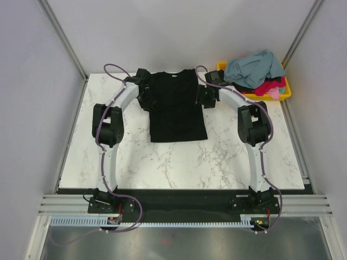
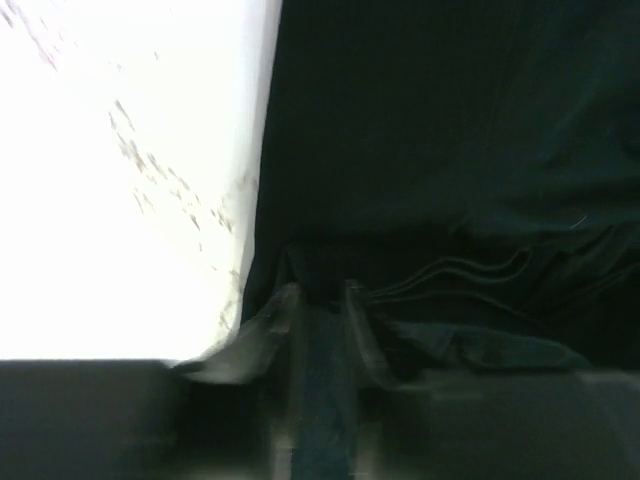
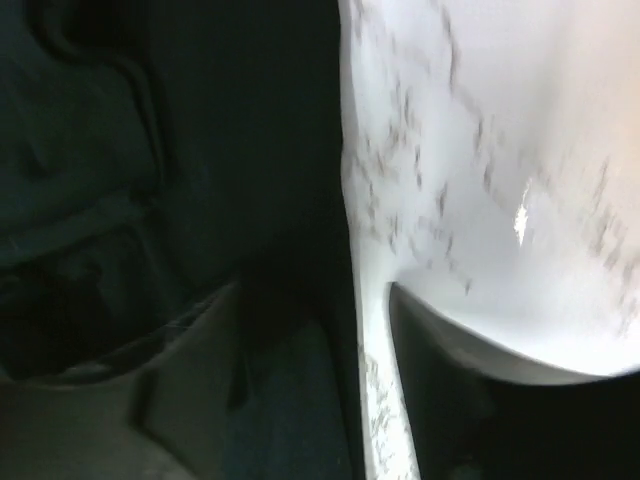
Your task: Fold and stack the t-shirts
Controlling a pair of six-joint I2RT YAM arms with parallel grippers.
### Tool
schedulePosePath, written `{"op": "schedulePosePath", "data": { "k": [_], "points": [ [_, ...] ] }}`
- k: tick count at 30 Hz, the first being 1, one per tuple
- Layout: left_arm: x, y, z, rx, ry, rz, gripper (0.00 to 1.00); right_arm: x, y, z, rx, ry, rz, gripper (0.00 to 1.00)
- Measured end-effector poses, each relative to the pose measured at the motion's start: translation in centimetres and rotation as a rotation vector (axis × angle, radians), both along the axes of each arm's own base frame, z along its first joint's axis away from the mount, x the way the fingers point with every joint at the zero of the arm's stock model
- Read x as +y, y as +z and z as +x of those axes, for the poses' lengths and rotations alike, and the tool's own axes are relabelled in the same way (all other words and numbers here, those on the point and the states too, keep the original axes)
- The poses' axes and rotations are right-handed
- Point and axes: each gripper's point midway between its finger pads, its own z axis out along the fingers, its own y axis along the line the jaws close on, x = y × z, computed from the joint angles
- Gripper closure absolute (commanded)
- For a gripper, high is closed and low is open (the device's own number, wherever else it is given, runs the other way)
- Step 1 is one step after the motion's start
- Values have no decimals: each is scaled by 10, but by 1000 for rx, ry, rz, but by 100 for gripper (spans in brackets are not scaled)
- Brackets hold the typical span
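A large black t-shirt point(image 1: 176, 105) lies flat on the marble table, collar toward the far edge, its sides folded in. My left gripper point(image 1: 147, 97) is at the shirt's left edge near the sleeve. In the left wrist view the gripper point(image 2: 320, 295) has its fingers close together with a fold of the black cloth point(image 2: 430, 150) between them. My right gripper point(image 1: 203, 97) is at the shirt's right edge. In the right wrist view the gripper point(image 3: 315, 300) is open and straddles the cloth's point(image 3: 200, 150) edge, one finger on the cloth and one on the table. The starburst mark is not visible.
A yellow bin point(image 1: 284, 93) at the far right corner holds a grey-blue shirt point(image 1: 252, 67), a magenta-red shirt point(image 1: 268, 86) and a pink one point(image 1: 275, 94). Grey walls enclose the white marble table point(image 1: 179, 162) on three sides.
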Motion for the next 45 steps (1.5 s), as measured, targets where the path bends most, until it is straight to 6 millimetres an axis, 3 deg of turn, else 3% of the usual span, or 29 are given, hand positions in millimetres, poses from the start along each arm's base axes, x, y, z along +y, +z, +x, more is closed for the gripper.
{"op": "schedulePosePath", "data": {
  "k": [1,2,3,6,9,11,13,14,15,17,19,21,25,27,29,34,39,42,43,45],
  "points": [
    [1,3,5,-7,3,-4,45,-1,1,5,-4,-2,6,17],
    [4,5,8,-12,5,-4,45,-2,3,11,-12,-4,15,16],
    [8,10,11,-18,12,-7,35,-3,8,18,-17,-9,24,7],
    [20,24,23,-51,37,-13,18,-6,31,42,-69,-23,53,5],
    [36,39,30,-80,63,-12,17,-13,67,60,-148,-39,77,5],
    [46,51,29,-94,77,-3,18,-19,84,59,-172,-47,79,10],
    [55,66,25,-116,89,9,23,-26,96,43,-179,-51,75,14],
    [58,73,19,-126,90,14,26,-30,98,30,-173,-51,71,37],
    [59,79,10,-129,89,17,27,-32,99,15,-172,-41,66,49],
    [56,90,-13,-135,75,17,31,-29,99,-20,-147,-25,74,63],
    [48,95,-41,-136,47,3,32,-15,97,-45,-137,14,92,66],
    [37,93,-61,-134,13,-24,32,13,93,-63,-124,83,119,68],
    [11,69,-92,-93,-56,-90,35,70,73,-86,-82,213,173,71],
    [3,58,-101,-68,-77,-109,37,84,58,-91,-51,243,186,71],
    [-1,49,-109,-45,-89,-120,37,89,40,-88,-16,247,189,71],
    [-2,36,-118,-28,-97,-131,37,88,1,-51,25,211,197,70],
    [0,38,-126,-34,-97,-132,37,95,6,-6,-9,199,246,68],
    [0,41,-126,-49,-98,-135,38,99,14,14,-43,201,274,54],
    [0,41,-126,-53,-98,-136,38,99,15,17,-44,201,280,40],
    [1,41,-129,-52,-97,-135,38,101,18,17,-43,213,292,30]
  ]
}}
